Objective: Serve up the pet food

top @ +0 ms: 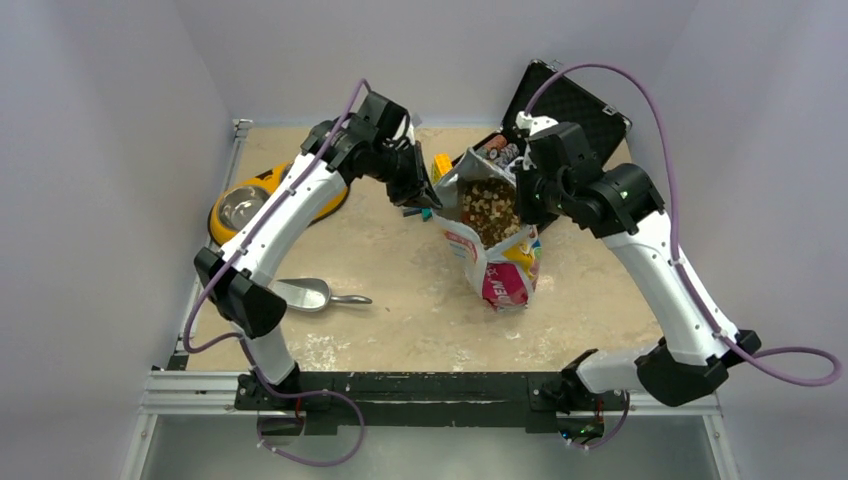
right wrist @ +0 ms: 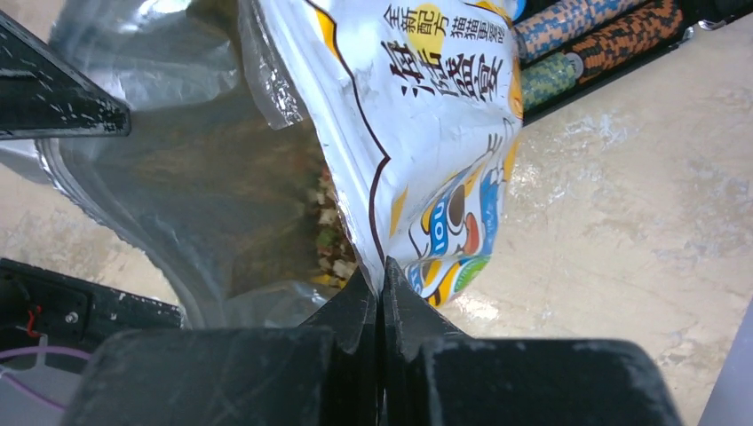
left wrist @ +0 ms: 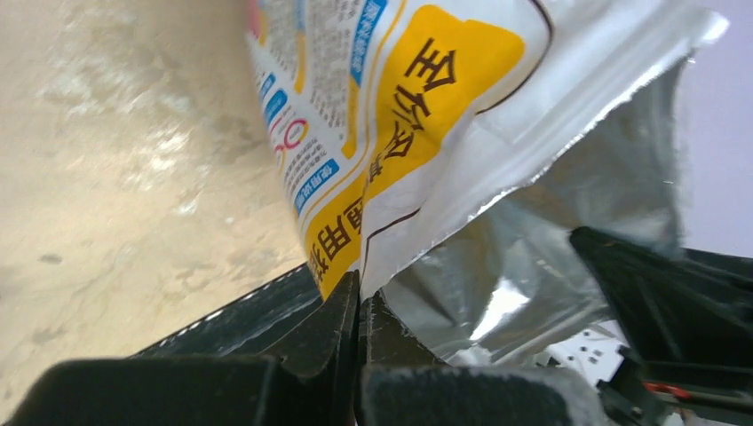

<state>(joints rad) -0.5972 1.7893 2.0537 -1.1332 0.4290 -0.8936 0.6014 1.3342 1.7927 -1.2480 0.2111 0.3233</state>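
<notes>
A glossy white-yellow-magenta pet food bag [top: 498, 255] stands mid-table with its mouth spread wide. Brown and tan pet food [top: 490, 210] fills it, and some pieces show inside the foil [right wrist: 333, 240] in the right wrist view. My left gripper [top: 425, 205] is shut on the bag's left rim; in its wrist view the left gripper [left wrist: 360, 297] pinches the printed bag wall [left wrist: 391, 115]. My right gripper [top: 528, 205] is shut on the right rim, and the right gripper [right wrist: 382, 271] pinches the cartoon-printed bag wall [right wrist: 426, 133].
A metal bowl in a yellow holder [top: 245, 205] sits at the back left. A silver scoop [top: 315, 295] lies near the left arm. An open black case [top: 570, 110] with striped chips [right wrist: 586, 35] stands behind the bag.
</notes>
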